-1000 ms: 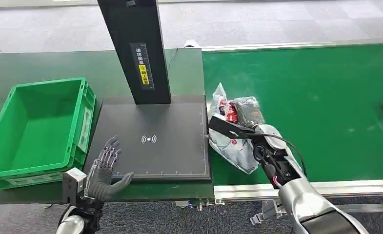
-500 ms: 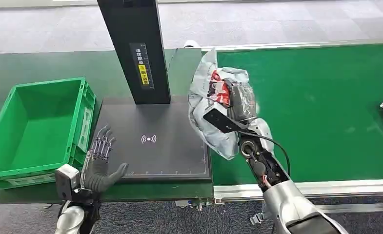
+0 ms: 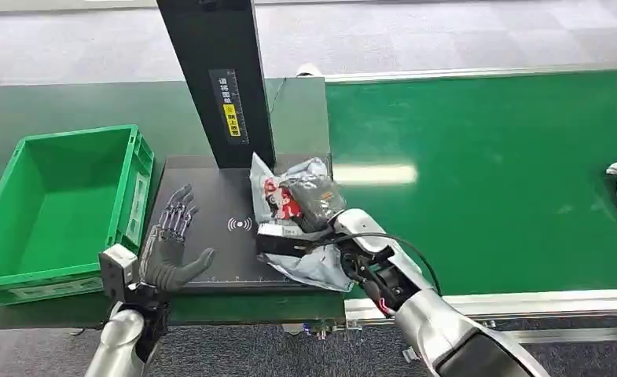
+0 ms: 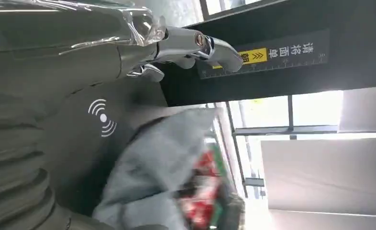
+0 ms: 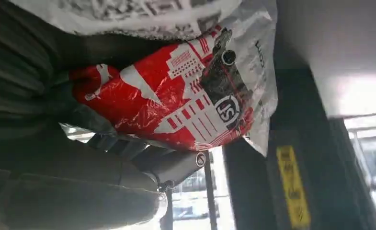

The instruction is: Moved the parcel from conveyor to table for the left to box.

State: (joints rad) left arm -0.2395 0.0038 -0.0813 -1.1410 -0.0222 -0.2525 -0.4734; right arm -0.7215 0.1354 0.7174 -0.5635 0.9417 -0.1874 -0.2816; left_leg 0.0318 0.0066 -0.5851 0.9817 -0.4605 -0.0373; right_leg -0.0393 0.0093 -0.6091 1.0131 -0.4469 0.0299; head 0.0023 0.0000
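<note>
The green conveyor (image 3: 486, 181) fills the right of the head view, the dark worktop (image 3: 69, 102) the left, carrying the black scanner pad (image 3: 211, 251) at centre and a green crate (image 3: 53, 204) at left. The parcel (image 3: 297, 212) is off the belt, low over or on the pad's right part, with the right hand (image 3: 325, 228) wrapped around it; release looks outstanding. The left hand (image 3: 167, 251), fingers (image 3: 178, 214) spread and empty, waits at the pad's lower left corner. Boxing remains.
</note>
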